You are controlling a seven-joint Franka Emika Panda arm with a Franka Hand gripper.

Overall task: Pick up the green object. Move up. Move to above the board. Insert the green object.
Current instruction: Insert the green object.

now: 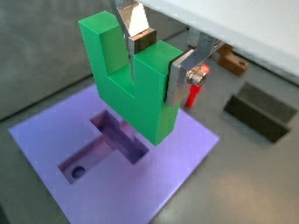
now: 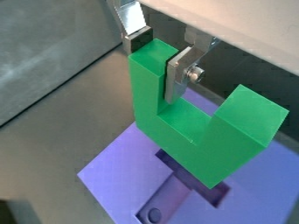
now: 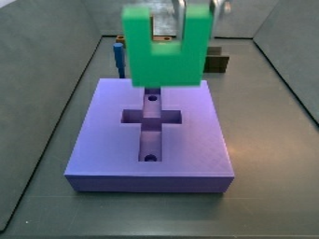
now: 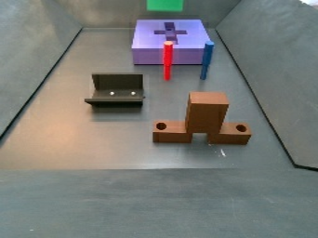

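The gripper [image 1: 158, 59] is shut on one upright prong of the green object [image 1: 128, 87], which is bright green and U-shaped. Both wrist views show the silver fingers [image 2: 179, 72] clamping that prong [image 2: 160, 57]. The green object [image 2: 193, 122] hangs above the board [image 1: 128, 166], a purple-blue slab with a cross-shaped recess and round holes. In a side view the green object [image 3: 166, 47] hovers over the far part of the board [image 3: 187, 140], apart from it. In a side view only its lower edge [image 4: 165, 5] shows above the board [image 4: 152, 42].
A red peg [image 4: 168, 58] and a blue peg [image 4: 207, 58] stand at the board's near side. The fixture [image 4: 114, 91] and a brown block [image 4: 205, 119] stand on the grey floor. Grey walls ring the floor.
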